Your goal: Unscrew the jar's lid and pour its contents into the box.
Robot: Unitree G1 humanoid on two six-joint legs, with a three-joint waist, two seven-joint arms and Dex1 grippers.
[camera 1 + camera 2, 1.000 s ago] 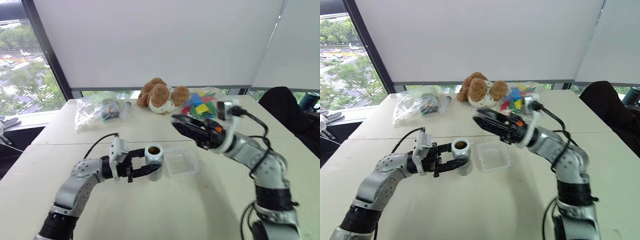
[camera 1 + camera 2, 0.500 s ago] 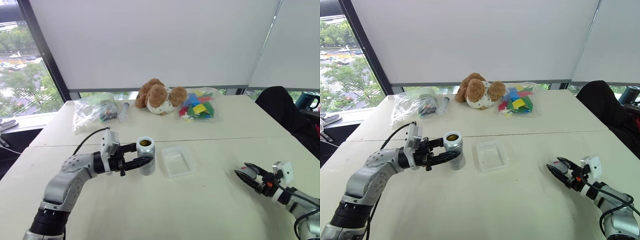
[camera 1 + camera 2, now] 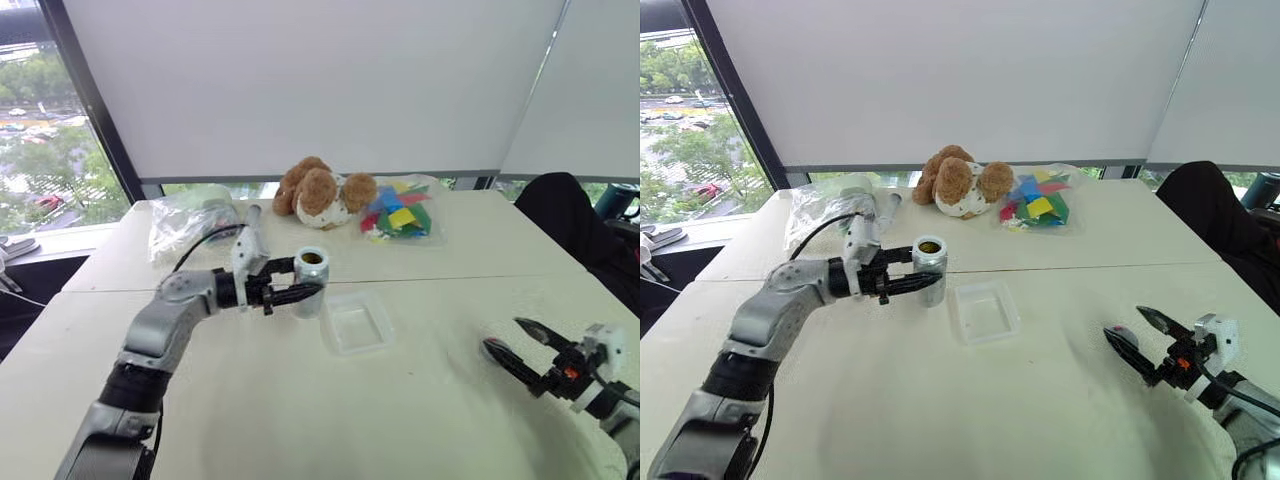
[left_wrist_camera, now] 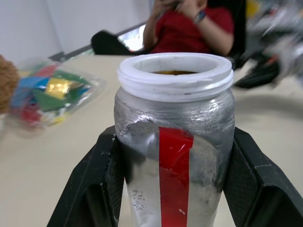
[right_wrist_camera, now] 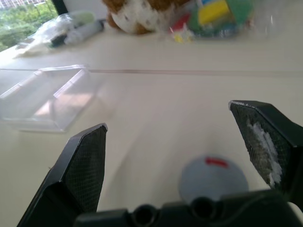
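My left gripper is shut on the jar, a silver-grey cylinder with a red stripe. The jar is upright with its mouth open, just beyond the far left corner of the box. Brownish contents show inside the white rim. The box is a shallow clear tray at the table's middle. At the right of the table my right gripper stands open and low. The lid, a grey disc with a red mark, lies on the table between its fingers.
A brown teddy bear and a clear bag of colourful items sit at the table's far side. Another clear bag lies at the far left. A black chair stands to the right, and a person in red sits across the table.
My right arm has swung from above the box down to the table's right side and opened, leaving the lid on the table. The left gripper has carried the jar up and farther away.
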